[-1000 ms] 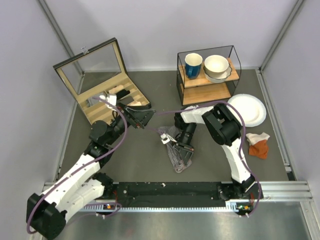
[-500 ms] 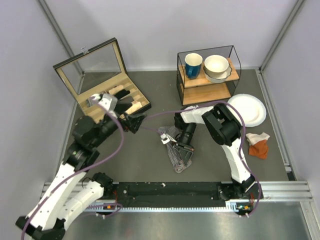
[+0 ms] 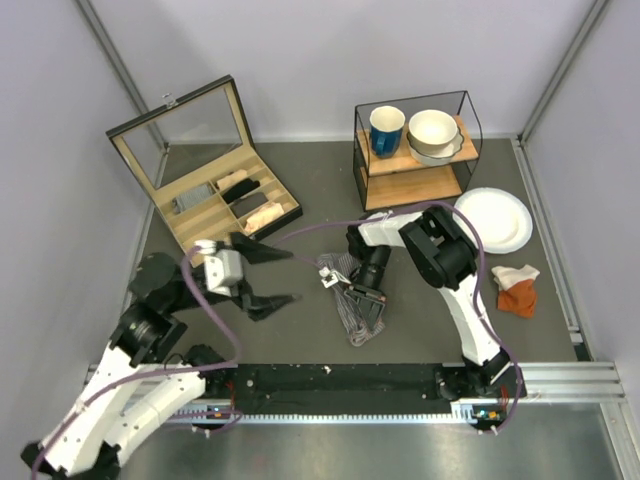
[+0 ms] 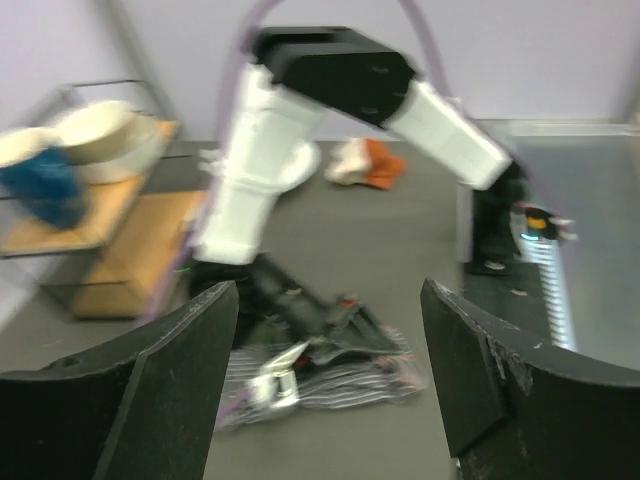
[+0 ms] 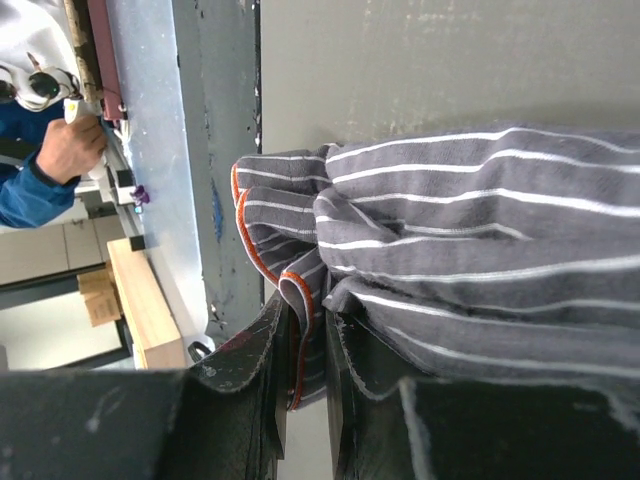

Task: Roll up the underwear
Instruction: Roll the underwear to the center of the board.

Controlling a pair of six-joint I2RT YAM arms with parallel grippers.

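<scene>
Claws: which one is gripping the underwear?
The right claw, shut on the grey striped underwear at its edge; the left claw is open and empty, apart from it.

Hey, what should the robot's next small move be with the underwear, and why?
Probably bring the left gripper in to the free side of the underwear. The right gripper is shut on one orange-trimmed edge, the cloth lies bunched rather than rolled, and the left hangs open beside it, apart, holding nothing.

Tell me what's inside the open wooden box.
The wooden box holds fabric rolls in its compartments: a grey roll, a beige roll, a black roll and a pale roll. What lies beneath them is covered.
</scene>
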